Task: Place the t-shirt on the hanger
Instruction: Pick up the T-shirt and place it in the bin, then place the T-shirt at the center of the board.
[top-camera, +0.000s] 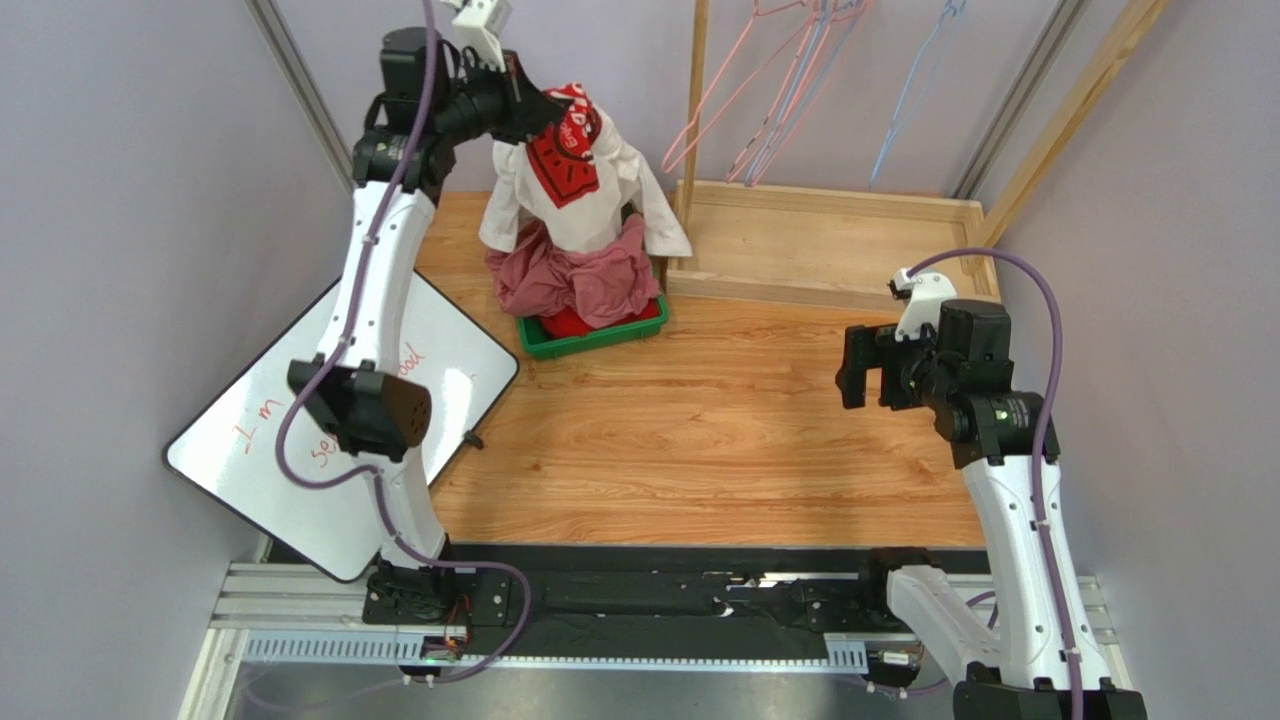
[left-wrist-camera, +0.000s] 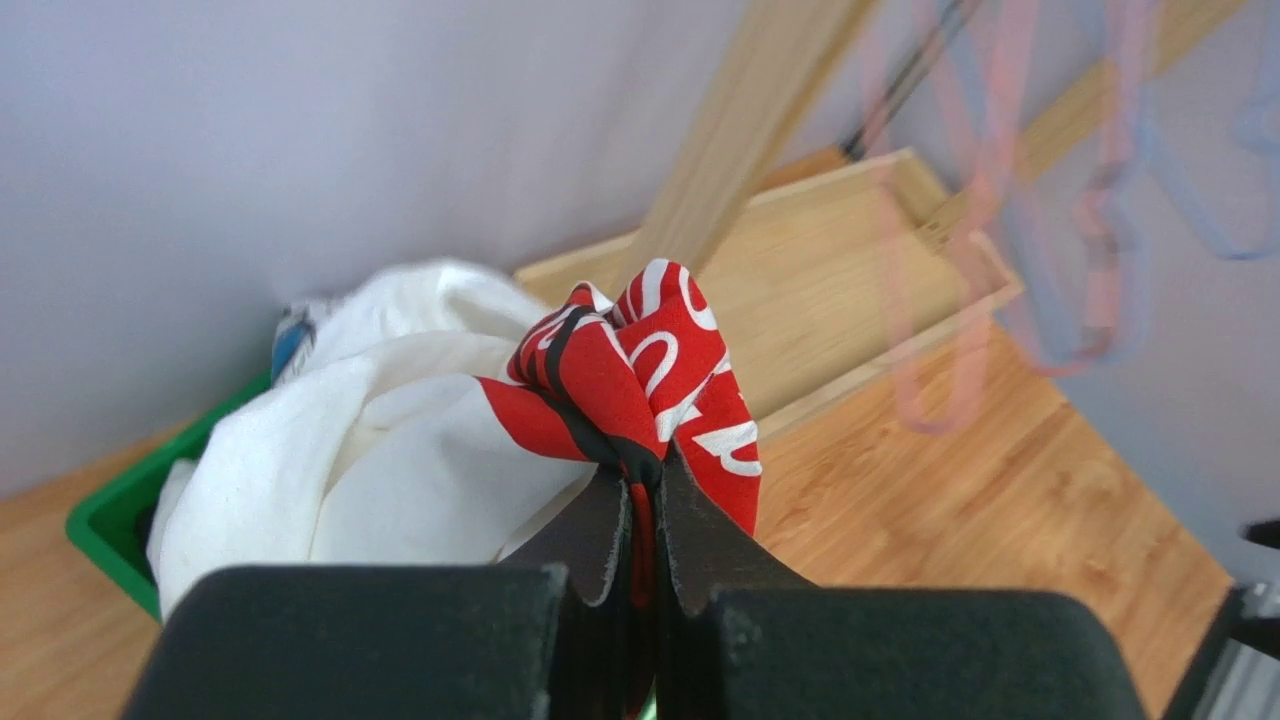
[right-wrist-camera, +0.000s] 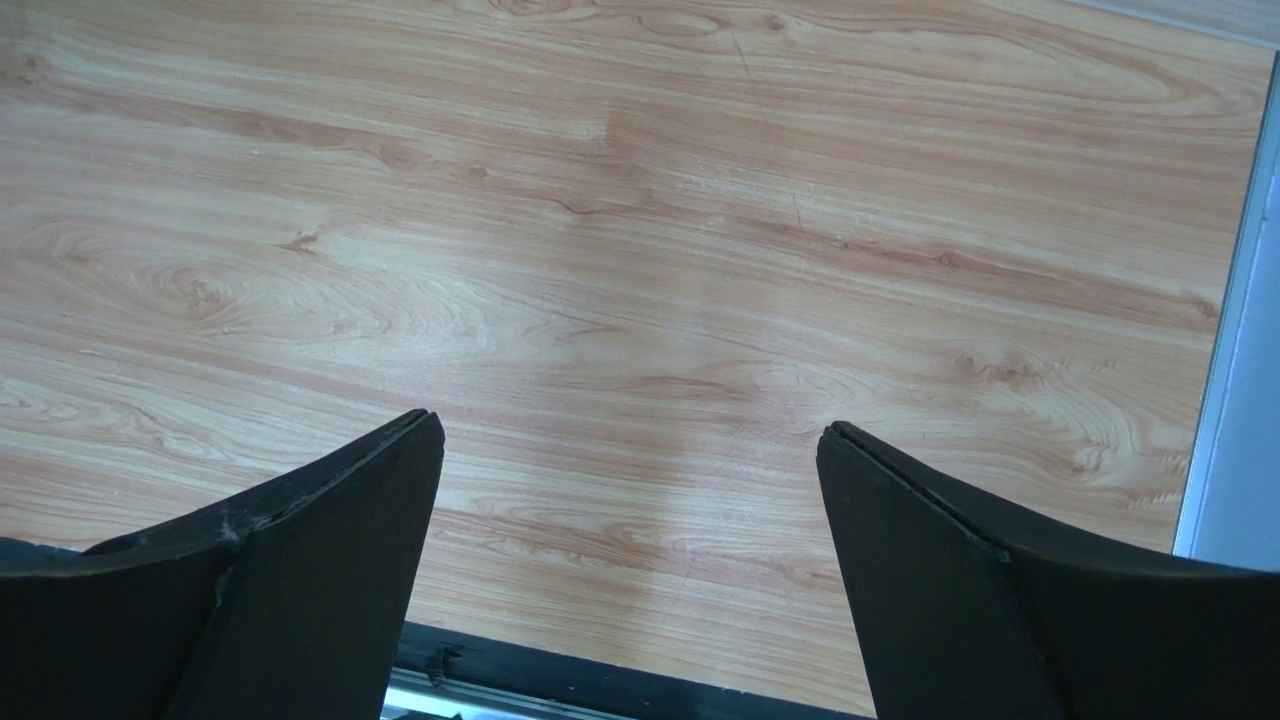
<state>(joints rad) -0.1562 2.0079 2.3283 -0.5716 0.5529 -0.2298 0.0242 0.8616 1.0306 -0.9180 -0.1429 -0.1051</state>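
The t-shirt (top-camera: 579, 188), white with a red print, hangs bunched above the green basket (top-camera: 601, 339) at the back of the table. My left gripper (top-camera: 544, 117) is shut on a fold of its red print, high above the basket. The left wrist view shows the t-shirt (left-wrist-camera: 391, 450) with red cloth pinched between the closed jaws of the left gripper (left-wrist-camera: 646, 473). The pale blue hanger (top-camera: 917, 90) hangs on the rack at the back right, blurred in the wrist view (left-wrist-camera: 1202, 210). My right gripper (top-camera: 872, 368) hovers open over bare wood (right-wrist-camera: 631, 428), holding nothing.
A dusky pink garment (top-camera: 579, 282) fills the basket under the shirt. Pink hangers (top-camera: 736, 90) hang left of the blue one, above the wooden rack base (top-camera: 827, 248). An upright post (top-camera: 696, 90) stands close beside the shirt. A whiteboard (top-camera: 346, 420) lies at the left.
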